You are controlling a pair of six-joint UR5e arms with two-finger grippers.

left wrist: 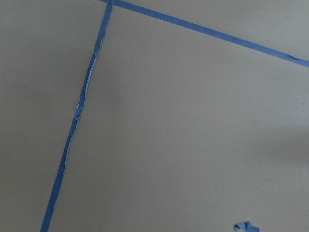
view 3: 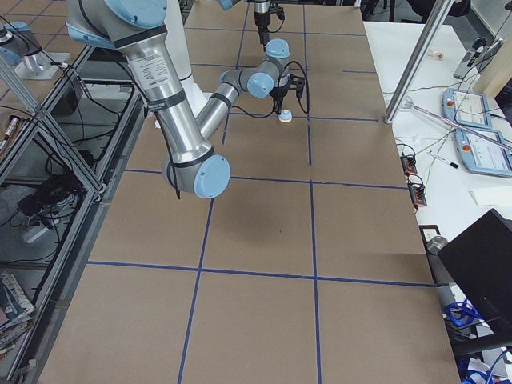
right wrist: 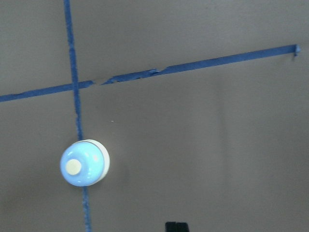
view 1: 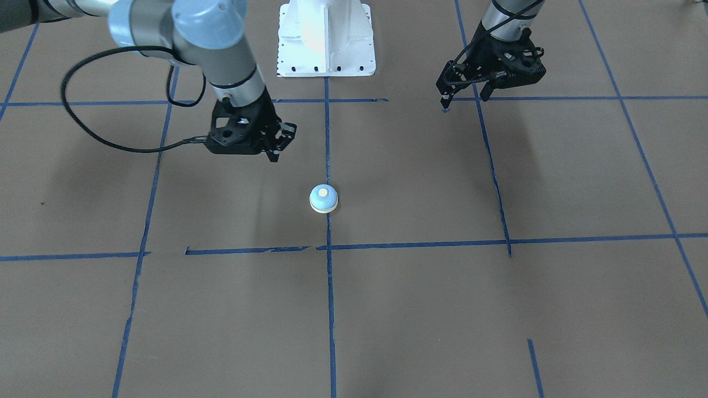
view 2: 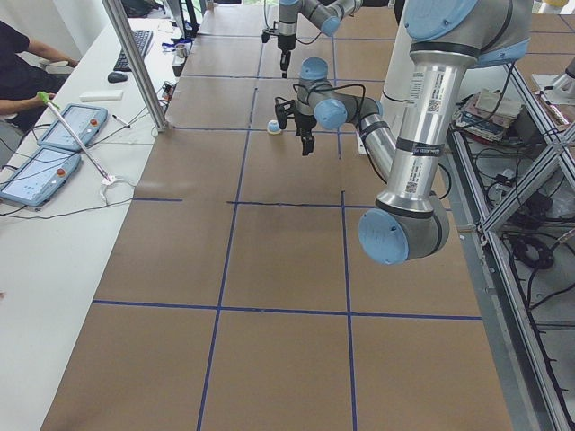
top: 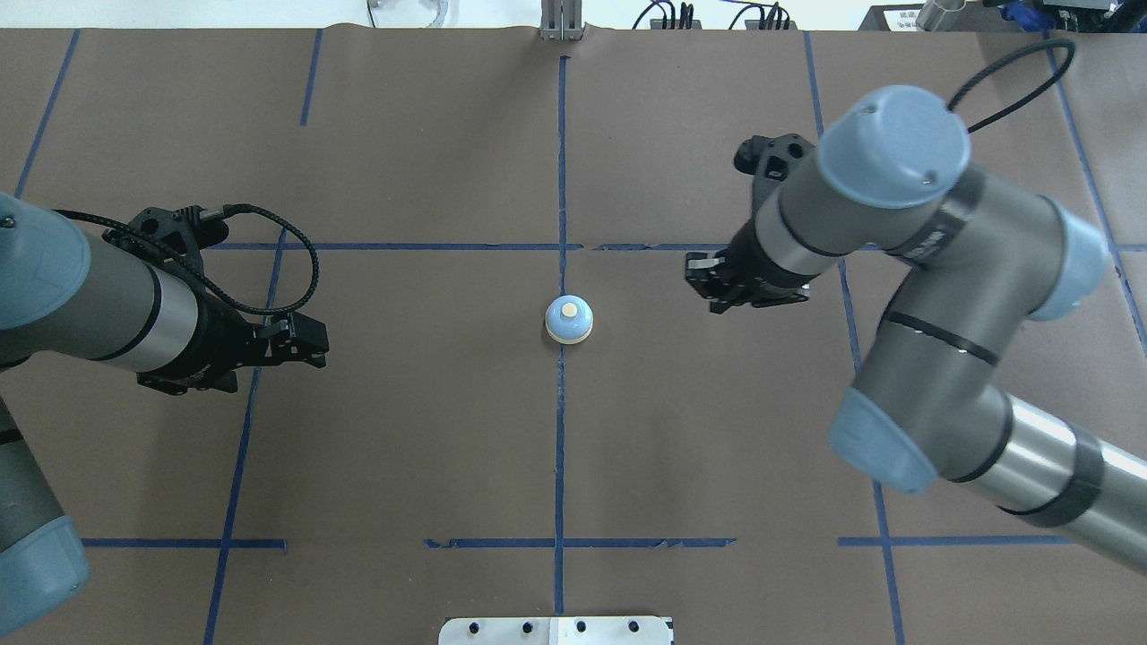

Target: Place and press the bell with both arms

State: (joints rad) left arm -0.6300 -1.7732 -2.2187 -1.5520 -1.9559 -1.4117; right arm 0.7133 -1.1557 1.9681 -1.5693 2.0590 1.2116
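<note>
Bell [top: 568, 320] alone in the middle of the worktop [top: 430, 430], left gripper [view 1: 466, 99] open and empty, right gripper [view 1: 279, 146] closed, holding nothing

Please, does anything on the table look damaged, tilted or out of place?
The small light-blue dome-shaped bell stands upright. Only the blue tape lines look worn: the torn cross line has a gap, and a small blue tape scrap sticks to the left gripper's fingertip.

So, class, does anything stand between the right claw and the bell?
Nothing visible does. Between the right claw and the bell there is only bare brown table, and its flat blue tape lines would not block anything.
</note>
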